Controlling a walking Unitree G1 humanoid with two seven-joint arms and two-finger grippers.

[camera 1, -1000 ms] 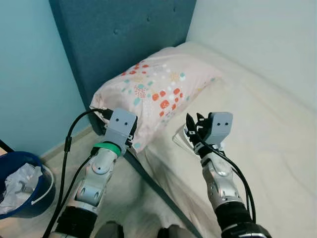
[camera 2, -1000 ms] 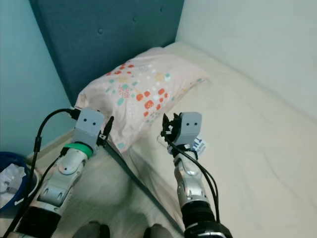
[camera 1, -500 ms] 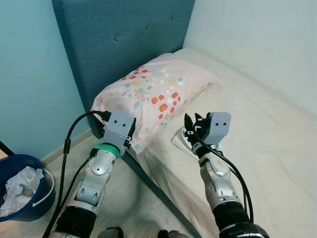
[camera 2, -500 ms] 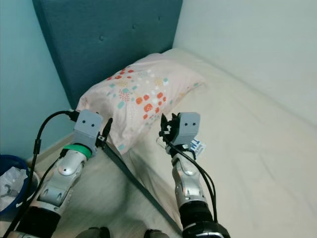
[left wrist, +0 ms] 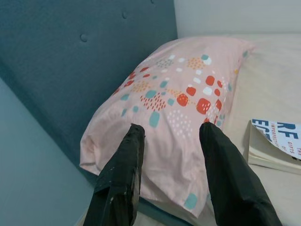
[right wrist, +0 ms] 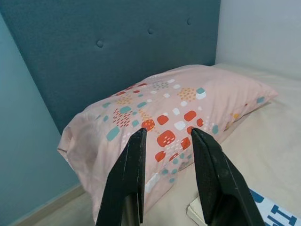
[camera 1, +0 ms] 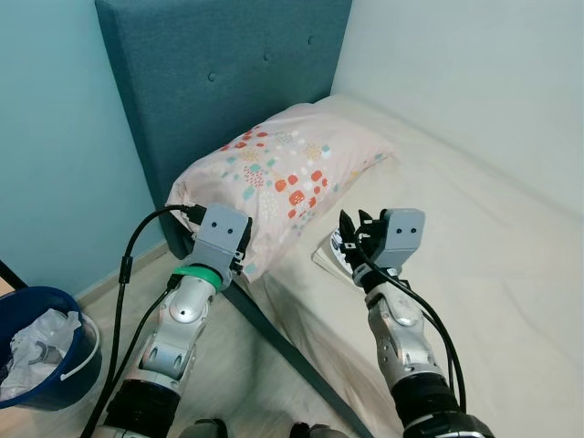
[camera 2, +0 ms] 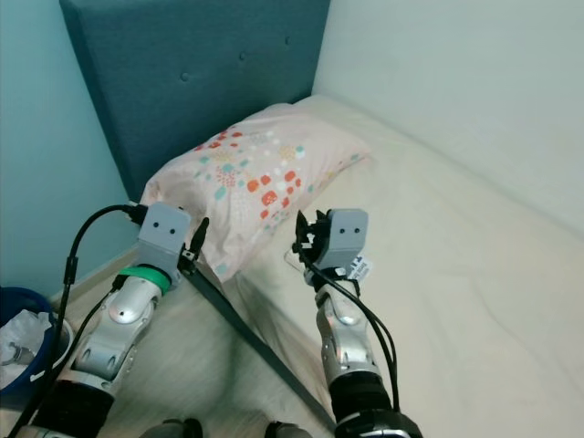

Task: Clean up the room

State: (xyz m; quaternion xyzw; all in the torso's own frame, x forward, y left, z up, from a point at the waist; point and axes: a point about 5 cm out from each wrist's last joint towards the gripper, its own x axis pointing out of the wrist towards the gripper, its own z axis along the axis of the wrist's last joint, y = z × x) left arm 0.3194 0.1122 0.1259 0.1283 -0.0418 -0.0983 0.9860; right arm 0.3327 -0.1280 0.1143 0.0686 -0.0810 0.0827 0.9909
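With both the left gripper [left wrist: 171, 134] and right gripper [right wrist: 167, 136] spread and empty before the pillow [camera 1: 283, 178], the book [left wrist: 275, 146] just beside the pillow may slide off the bed [camera 1: 493, 246] if nudged.

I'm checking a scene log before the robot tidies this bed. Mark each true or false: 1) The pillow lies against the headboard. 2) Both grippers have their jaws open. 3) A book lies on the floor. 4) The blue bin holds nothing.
1) True: the pillow rests against the blue headboard.
2) True: the left gripper and the right gripper both have open jaws, holding nothing.
3) False: the book lies on the bed, beside the pillow.
4) False: the blue bin on the floor holds crumpled white rubbish.
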